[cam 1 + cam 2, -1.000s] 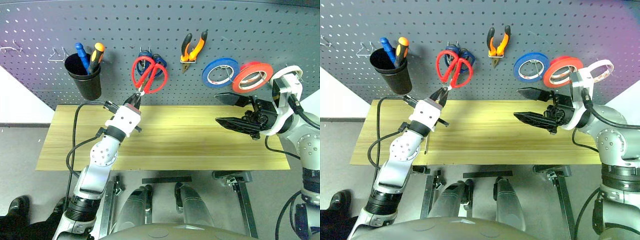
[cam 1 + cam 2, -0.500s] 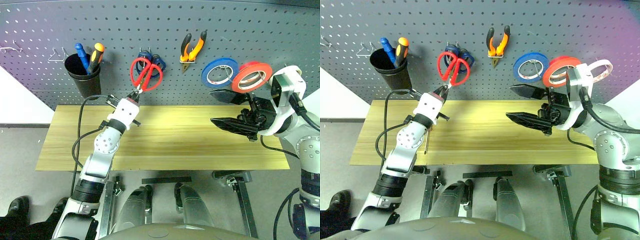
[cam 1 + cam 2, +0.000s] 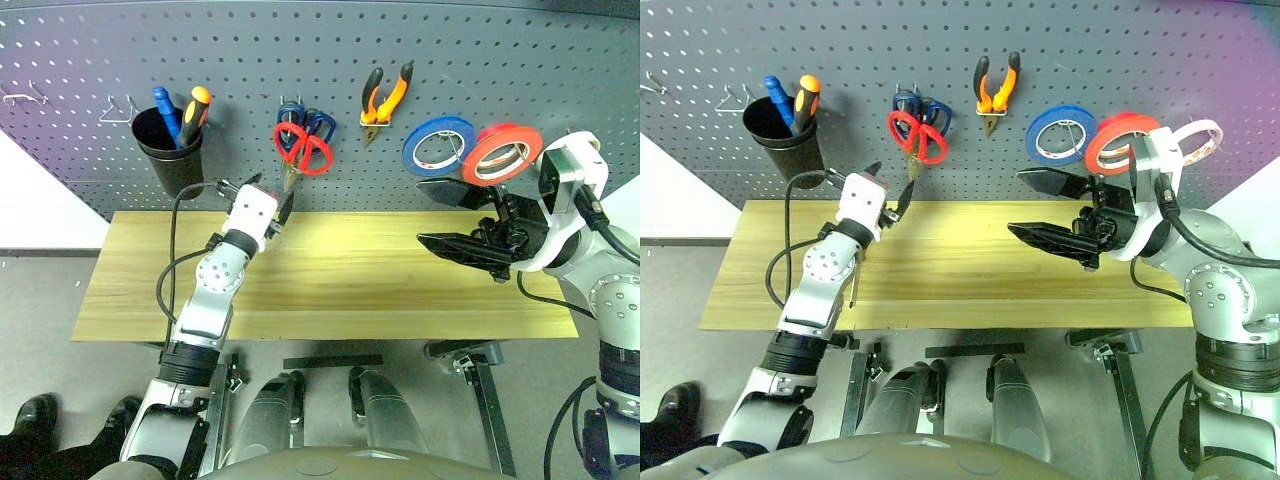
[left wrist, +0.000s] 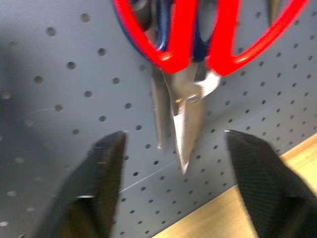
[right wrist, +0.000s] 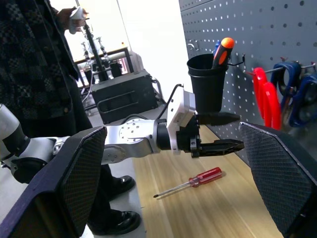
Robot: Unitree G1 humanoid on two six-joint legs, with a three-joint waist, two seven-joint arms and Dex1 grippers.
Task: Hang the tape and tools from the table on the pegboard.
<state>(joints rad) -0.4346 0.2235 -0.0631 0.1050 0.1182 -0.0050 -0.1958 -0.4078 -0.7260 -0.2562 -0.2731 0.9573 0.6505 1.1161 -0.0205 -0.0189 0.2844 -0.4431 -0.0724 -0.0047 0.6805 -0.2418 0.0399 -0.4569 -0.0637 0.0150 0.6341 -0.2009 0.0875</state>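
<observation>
Red scissors [image 3: 303, 150] hang on pegboard [image 3: 320, 60]; my left gripper [image 4: 173, 163] jaws wide, right gripper [image 3: 452, 218] wide, empty. Back left straight out, then screwdriver [image 5: 190, 181] on table [image 3: 400, 290] near left edge.

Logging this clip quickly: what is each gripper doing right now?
Left gripper: open, holding nothing, just below the hung red scissors.
Right gripper: open, empty, above the table.

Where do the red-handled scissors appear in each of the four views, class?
Left eye: red-handled scissors hang on the pegboard, upper centre.
Right eye: upper centre-left.
Left wrist: top centre, blades pointing down.
Right wrist: right edge.
Shared landmark: the blue-handled scissors behind them.
</observation>
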